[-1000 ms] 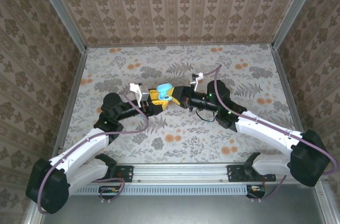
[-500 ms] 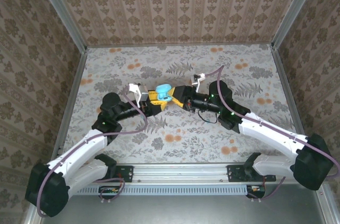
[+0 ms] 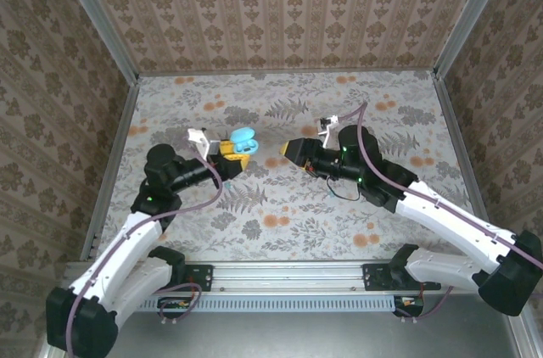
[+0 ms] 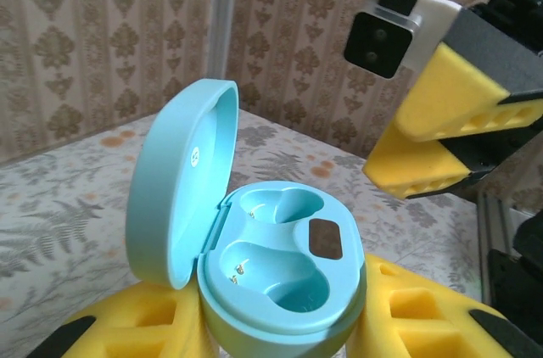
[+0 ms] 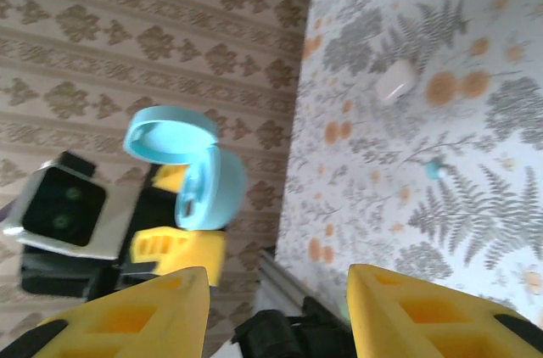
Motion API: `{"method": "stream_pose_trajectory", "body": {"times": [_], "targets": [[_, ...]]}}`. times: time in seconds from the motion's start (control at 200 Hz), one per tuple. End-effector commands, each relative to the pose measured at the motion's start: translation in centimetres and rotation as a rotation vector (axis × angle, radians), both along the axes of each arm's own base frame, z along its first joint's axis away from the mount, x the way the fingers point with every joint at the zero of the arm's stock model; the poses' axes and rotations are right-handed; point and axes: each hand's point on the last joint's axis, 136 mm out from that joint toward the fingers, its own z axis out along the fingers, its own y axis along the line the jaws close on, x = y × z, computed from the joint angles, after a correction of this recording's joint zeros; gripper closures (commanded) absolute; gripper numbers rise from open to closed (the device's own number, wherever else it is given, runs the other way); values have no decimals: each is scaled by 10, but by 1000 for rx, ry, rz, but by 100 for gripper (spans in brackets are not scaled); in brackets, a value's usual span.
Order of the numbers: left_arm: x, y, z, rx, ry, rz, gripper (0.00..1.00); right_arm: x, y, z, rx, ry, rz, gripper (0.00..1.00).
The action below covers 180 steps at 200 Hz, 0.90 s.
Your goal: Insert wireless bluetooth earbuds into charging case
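The step in hand seems to be the fetching of an earbud. The left gripper (image 3: 231, 151) is clamped on the charging case (image 4: 271, 265) and holds it above the worktop (image 3: 339, 222), a little left of the middle, with the lid (image 4: 174, 188) up and both wells (image 4: 284, 277) bare. The right gripper (image 5: 276, 280) has its fingers (image 5: 127, 316) apart with nothing between them; it is near the middle and apart from the case. On the worktop lie a pale earbud (image 5: 395, 81) and, near it, a tiny teal earbud (image 5: 433, 170); toward which edge they lie cannot be told. The next move probably calls for the right arm to go down to one earbud and pinch it finely, as it is much smaller than a finger. Walls (image 3: 288, 10) close the left, far and right edges, but around both grippers the worktop gives wide room.
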Motion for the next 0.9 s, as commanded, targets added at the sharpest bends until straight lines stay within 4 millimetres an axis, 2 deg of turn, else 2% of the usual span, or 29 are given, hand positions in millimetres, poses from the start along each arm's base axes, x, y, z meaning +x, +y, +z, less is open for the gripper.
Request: {"method": "stream_pose_trajectory", "body": {"times": [0.0,0.085,0.29,0.475,0.565,0.695,0.895], "targets": [[-10,12,12,34,-11,2,74,4,-12,-46,-227,51,-23,54],[-15,21,12,56,-10,25,74,7,2,-65,-301,59,30,56],[-30,36,15,76,-22,74,74,11,59,-127,-478,91,222,61],[-46,47,19,95,-44,116,74,22,106,-174,-585,71,344,64],[-54,51,21,98,-53,128,74,29,123,-195,-652,51,403,66],[-65,57,26,104,-65,149,74,35,139,-218,-745,30,477,67],[-78,61,32,100,-80,160,74,39,157,-231,-870,-36,565,67]]}}
